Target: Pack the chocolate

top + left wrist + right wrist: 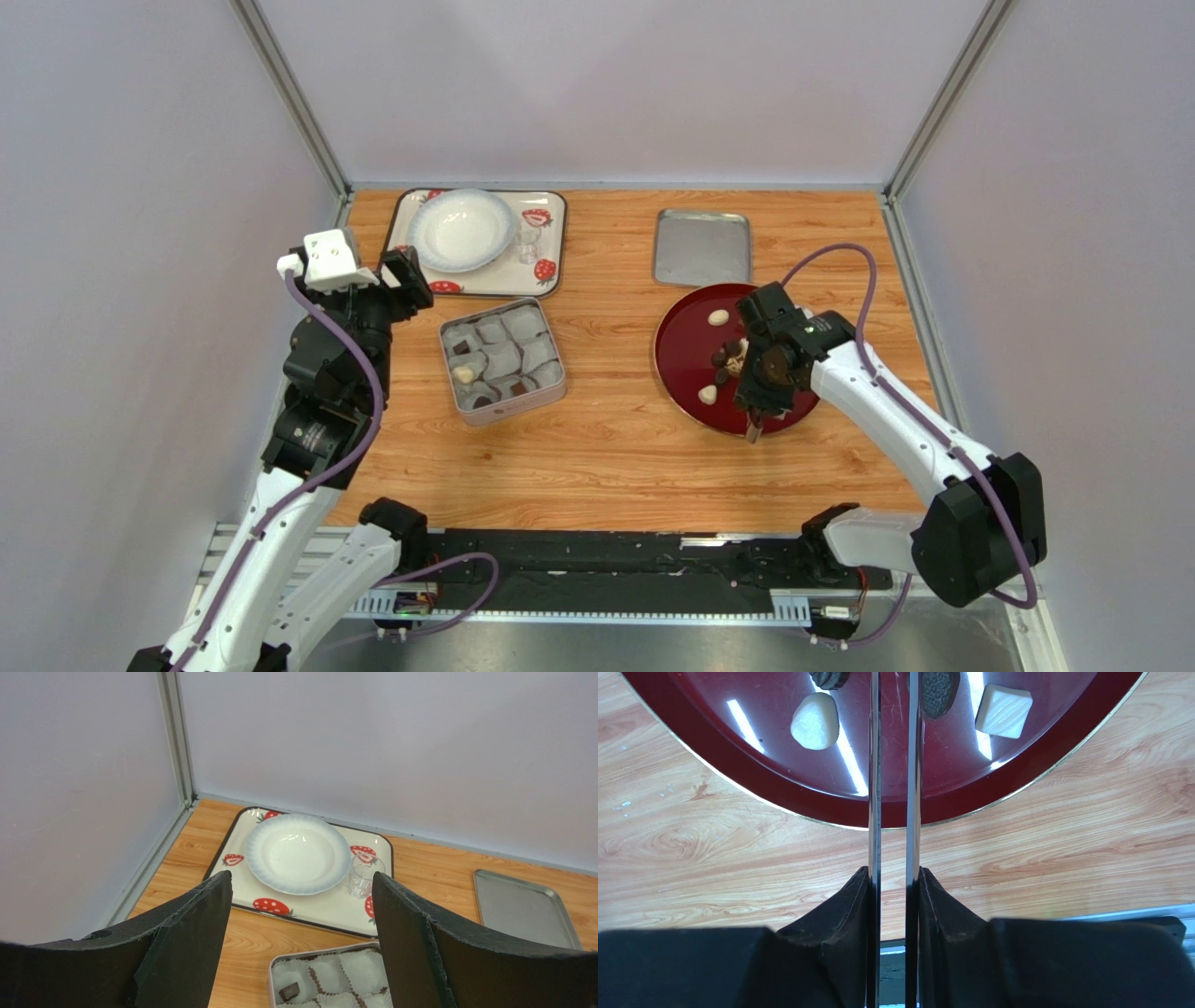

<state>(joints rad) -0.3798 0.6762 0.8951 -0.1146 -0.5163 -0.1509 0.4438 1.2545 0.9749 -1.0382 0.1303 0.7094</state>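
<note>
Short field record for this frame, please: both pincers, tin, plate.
left pincer: open, empty, near the rectangular metal tin
right pincer: shut on thin metal tweezers, over the round dark red plate
tin: grey paper cups, a few chocolate pieces in them
plate: cream and dark pieces lie on it
far edge: white bowl on strawberry-print tray; flat metal tray

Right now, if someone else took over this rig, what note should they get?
Left claw: open, empty, hovering by the strawberry tray.
Right claw: shut on tweezers above the red plate; their tips are hidden, so a caught piece cannot be confirmed.
Done: a few chocolate pieces sit in paper cups in the tin.
Left: several more lie on the plate; carry them into the free cups.
</note>
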